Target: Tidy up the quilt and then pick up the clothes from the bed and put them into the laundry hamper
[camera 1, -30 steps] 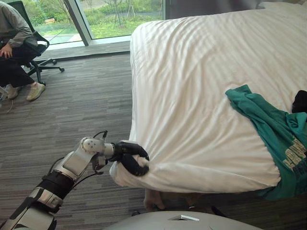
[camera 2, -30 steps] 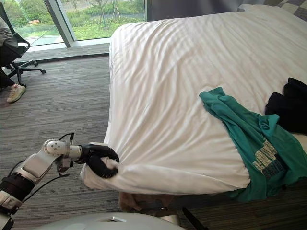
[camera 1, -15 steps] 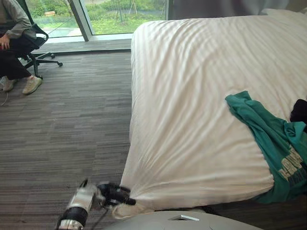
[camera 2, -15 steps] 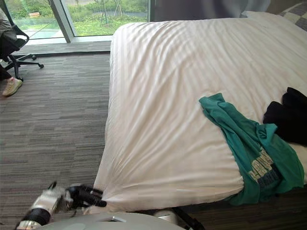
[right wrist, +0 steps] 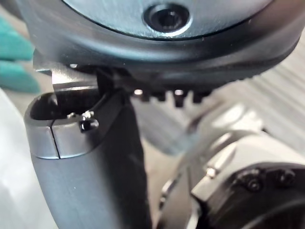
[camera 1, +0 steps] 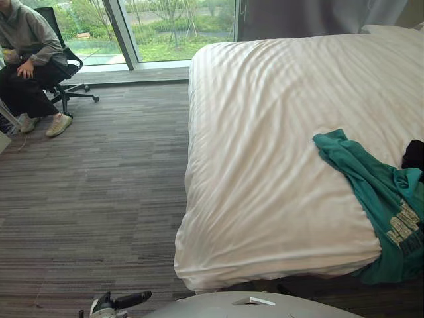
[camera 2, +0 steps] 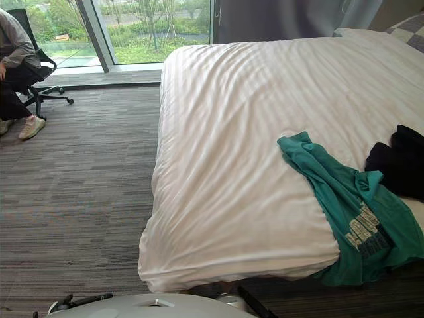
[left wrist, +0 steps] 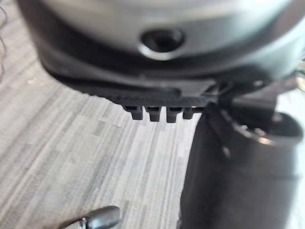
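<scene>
Smooth white quilt point(camera 1: 265, 132) under teal shirt point(camera 1: 371, 189)

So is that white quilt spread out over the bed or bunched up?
Spread out. The white quilt lies flat with only faint ripples, its near edge hanging down; a green shirt lies on top.

White quilt point(camera 1: 278, 152) is lying spread over bed, near corner hanging twd carpet point(camera 1: 99, 185). Teal garment point(camera 1: 371, 199) is draping across quilt's R side & over near edge. Black garment point(camera 1: 415, 154) is peeking in just beyond it. L hand point(camera 1: 130, 300) is showing at bottom, one finger straight, apart from quilt. Person point(camera 1: 26, 36) is sitting in office chair point(camera 1: 48, 14) by window point(camera 1: 179, 26).
</scene>
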Controlling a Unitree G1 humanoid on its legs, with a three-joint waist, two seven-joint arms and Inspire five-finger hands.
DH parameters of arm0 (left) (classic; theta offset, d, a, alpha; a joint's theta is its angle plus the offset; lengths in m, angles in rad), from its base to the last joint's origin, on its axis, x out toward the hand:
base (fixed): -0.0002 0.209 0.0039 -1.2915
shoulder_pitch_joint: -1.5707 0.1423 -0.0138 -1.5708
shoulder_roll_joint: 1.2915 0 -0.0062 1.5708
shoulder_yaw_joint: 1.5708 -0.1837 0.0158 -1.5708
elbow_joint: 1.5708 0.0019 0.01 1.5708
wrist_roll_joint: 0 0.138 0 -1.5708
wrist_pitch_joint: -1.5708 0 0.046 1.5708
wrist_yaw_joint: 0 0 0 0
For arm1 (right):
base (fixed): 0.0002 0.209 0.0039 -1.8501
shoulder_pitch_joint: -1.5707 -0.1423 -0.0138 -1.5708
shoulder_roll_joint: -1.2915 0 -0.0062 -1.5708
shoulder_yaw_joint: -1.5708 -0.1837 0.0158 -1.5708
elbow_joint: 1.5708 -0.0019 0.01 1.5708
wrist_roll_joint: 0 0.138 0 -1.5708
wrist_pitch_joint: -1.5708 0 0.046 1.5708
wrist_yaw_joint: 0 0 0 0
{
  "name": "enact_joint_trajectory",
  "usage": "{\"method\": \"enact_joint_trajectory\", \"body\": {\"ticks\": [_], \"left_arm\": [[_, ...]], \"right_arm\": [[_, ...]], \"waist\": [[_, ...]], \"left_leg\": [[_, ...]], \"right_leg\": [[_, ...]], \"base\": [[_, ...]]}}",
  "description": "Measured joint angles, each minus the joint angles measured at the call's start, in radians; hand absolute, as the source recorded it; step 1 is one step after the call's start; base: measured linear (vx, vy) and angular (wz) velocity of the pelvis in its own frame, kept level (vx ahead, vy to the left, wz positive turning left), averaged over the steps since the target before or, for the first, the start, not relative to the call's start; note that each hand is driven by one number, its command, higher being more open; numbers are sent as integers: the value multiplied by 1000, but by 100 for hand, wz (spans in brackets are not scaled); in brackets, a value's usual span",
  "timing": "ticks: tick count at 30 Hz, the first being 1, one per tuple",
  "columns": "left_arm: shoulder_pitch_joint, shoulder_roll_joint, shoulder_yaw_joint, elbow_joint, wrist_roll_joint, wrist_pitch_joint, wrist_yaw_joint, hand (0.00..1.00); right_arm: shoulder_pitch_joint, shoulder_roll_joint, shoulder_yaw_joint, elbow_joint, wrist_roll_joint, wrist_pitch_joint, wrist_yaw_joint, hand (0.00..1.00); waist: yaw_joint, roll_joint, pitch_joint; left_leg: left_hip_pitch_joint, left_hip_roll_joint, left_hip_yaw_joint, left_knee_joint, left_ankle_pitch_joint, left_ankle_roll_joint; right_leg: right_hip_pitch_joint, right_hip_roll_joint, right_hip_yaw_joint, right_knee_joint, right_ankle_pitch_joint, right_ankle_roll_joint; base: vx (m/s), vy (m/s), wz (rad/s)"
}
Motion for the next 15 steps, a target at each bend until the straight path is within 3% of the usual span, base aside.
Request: {"method": "enact_joint_trajectory", "body": {"ticks": [1, 4, 7, 9, 15], "left_arm": [[0, -12, -26, -14, -10, -22, 0, 100], [-7, -48, -122, -46, -52, -74, -1, 100], [-23, -81, -178, -46, -136, -83, -1, 100], [-44, -87, -192, -46, -189, -84, 0, 100], [-53, -86, -194, -46, -238, -98, 2, 100]], "right_arm": [[2, 6, -19, 0, 11, 0, -7, 0], [8, 21, -91, 0, 75, -1, -28, 0], [9, 28, -170, -7, 145, -29, -80, 0], [11, 30, -200, -23, 170, -73, -122, 0], [18, 25, -277, -282, 183, -182, -201, 0]], "waist": [[0, 1, 0], [-1, -5, -6], [-4, -11, -21], [-5, -28, -24], [-19, -32, -24]], "left_leg": [[1, 0, 3, 0, -2, 0], [3, 1, 27, 0, -5, -4], [12, 1, 58, 1, -10, -11], [24, 3, 83, 1, -11, -13], [50, 15, 123, 2, -13, -16]], "right_leg": [[0, 0, 5, -1, 1, 2], [-11, 2, 28, 0, 11, 6], [-15, 9, 58, -1, 15, 9], [-14, 12, 74, -1, 16, 7], [-14, 14, 105, 3, 25, 0]], "base": [[32, 12, -7], [83, 12, -22], [149, 1, -33], [106, -9, -28], [33, -10, -19]]}}
